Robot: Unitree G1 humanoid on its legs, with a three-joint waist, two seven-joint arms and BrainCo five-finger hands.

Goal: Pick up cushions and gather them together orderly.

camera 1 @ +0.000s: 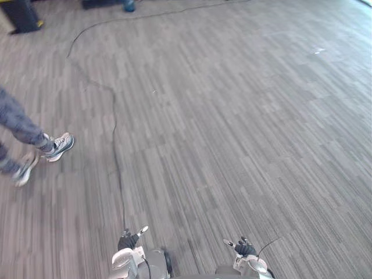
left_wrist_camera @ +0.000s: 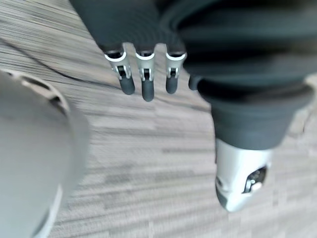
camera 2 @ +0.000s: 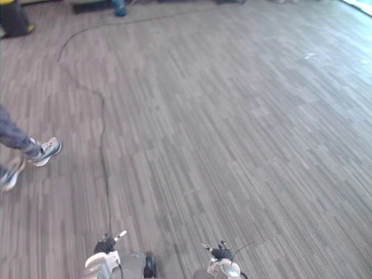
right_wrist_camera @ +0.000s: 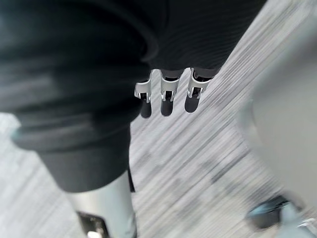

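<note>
At the bottom edge of the head views, the left hand (camera 1: 128, 239) sits left of centre and the right hand (camera 1: 244, 248) right of centre, well apart from each other and both above bare floor. In its own wrist view the left hand's fingers (left_wrist_camera: 147, 89) hang straight and loose in a row, open and holding nothing. The right hand's fingers (right_wrist_camera: 167, 101) hang the same way, relaxed and empty, with only floor past their dark tips. The grey plank-patterned floor (camera 1: 232, 128) runs from the hands up through the whole frame. At the left edge, about mid-height, a person's leg (camera 1: 17, 123) in grey trousers enters the frame, with one grey and white sneaker (camera 1: 58, 145) on the floor and a second sneaker (camera 1: 24, 168) just below and left of it. A small white mark (camera 1: 318, 51) lies on the floor toward the upper right. In the upper left corner stands a dark bin-like object (camera 1: 20, 14), and a blue object (camera 1: 129, 6) sits at the top edge.
</note>
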